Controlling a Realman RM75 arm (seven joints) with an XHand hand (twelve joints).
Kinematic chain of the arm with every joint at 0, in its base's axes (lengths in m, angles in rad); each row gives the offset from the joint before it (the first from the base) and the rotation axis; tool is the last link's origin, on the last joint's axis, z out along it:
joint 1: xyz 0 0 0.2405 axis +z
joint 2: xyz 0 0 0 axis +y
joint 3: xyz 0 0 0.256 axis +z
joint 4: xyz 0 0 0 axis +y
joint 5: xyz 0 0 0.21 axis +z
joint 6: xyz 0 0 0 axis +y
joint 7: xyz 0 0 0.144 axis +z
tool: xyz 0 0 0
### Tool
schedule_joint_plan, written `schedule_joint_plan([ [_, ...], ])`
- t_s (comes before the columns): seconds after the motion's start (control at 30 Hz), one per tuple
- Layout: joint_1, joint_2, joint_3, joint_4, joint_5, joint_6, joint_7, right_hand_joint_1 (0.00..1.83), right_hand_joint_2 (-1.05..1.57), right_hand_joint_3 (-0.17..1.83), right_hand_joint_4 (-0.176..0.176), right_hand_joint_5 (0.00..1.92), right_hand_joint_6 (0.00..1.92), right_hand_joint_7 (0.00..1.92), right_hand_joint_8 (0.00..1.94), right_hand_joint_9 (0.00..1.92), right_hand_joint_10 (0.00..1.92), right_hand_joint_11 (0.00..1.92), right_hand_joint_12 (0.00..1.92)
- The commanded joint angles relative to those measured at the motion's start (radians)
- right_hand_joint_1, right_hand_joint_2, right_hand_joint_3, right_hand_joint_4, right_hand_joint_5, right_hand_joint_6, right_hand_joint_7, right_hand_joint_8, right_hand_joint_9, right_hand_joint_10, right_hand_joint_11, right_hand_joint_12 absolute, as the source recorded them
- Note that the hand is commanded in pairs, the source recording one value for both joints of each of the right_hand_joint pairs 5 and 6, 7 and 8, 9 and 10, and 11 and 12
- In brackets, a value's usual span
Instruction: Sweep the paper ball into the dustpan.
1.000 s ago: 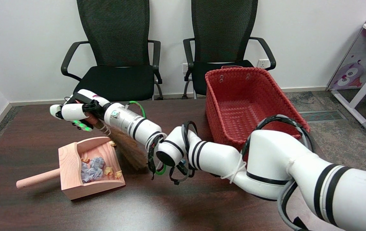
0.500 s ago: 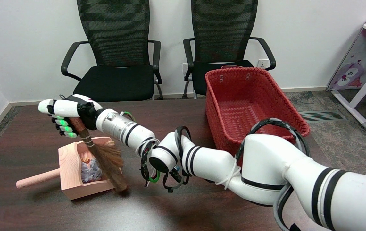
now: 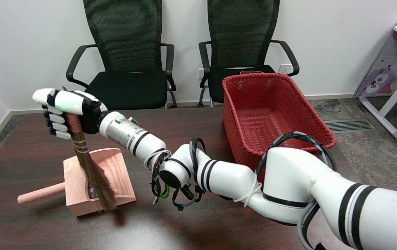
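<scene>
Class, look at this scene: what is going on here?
A robot's right hand grips a small broom by its handle and holds it nearly upright, with the bristles down inside a pink wooden dustpan on the dark table. The bristles hide part of the pan's inside, so the paper balls cannot be made out. A red woven basket stands further right, not in use.

Wooden dustpan [image 3: 77, 177]; bristly broom [image 3: 96, 180]; woven basket [image 3: 254, 100].
</scene>
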Motion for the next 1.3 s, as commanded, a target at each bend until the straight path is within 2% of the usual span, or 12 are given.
schedule_joint_plan([
  [0.03,-0.039,0.111,0.118,-0.229,0.003,-0.07,0.057,0.69,1.33,1.55,0.009,1.92,1.92,1.92,1.92,1.92,1.92,1.92,1.92],
  [0.17,-0.044,0.162,0.168,-0.291,0.016,-0.031,0.055,0.67,1.38,1.52,0.011,1.92,1.92,1.92,1.92,1.92,1.92,1.92,1.92],
  [0.23,-0.047,0.196,0.177,-0.326,0.072,-0.015,0.055,0.66,1.41,1.5,0.013,1.92,1.92,1.92,1.92,1.92,1.92,1.92,1.92],
  [0.47,-0.039,0.28,0.183,-0.367,0.168,-0.062,0.036,0.65,1.44,1.45,0.016,1.92,1.92,1.92,1.92,1.92,1.92,1.92,1.92],
  [0.57,-0.017,0.316,0.19,-0.357,0.159,-0.048,0.003,0.65,1.44,1.43,0.017,1.92,1.92,1.92,1.92,1.92,1.92,1.92,1.92],
  [0.7,0.074,0.356,0.116,-0.277,0.068,0.101,-0.052,0.67,1.47,1.35,0.018,1.92,1.92,1.92,1.92,1.92,1.92,1.92,1.92],
  [0.8,0.166,0.352,0.02,-0.196,0.014,0.216,-0.064,0.68,1.49,1.32,0.018,1.92,1.92,1.92,1.92,1.92,1.92,1.92,1.92],
  [0.87,0.207,0.332,-0.024,-0.138,0.019,0.237,-0.102,0.69,1.48,1.29,0.018,1.92,1.92,1.92,1.92,1.92,1.92,1.92,1.92],
  [1.07,0.261,0.267,-0.043,0.057,0.013,0.253,-0.189,0.76,1.39,1.32,0.012,1.92,1.92,1.92,1.92,1.92,1.92,1.92,1.92],
  [1.3,0.279,0.26,-0.061,0.093,0.011,0.288,-0.267,0.77,1.36,1.41,0.009,1.92,1.92,1.92,1.92,1.92,1.92,1.92,1.92],
])
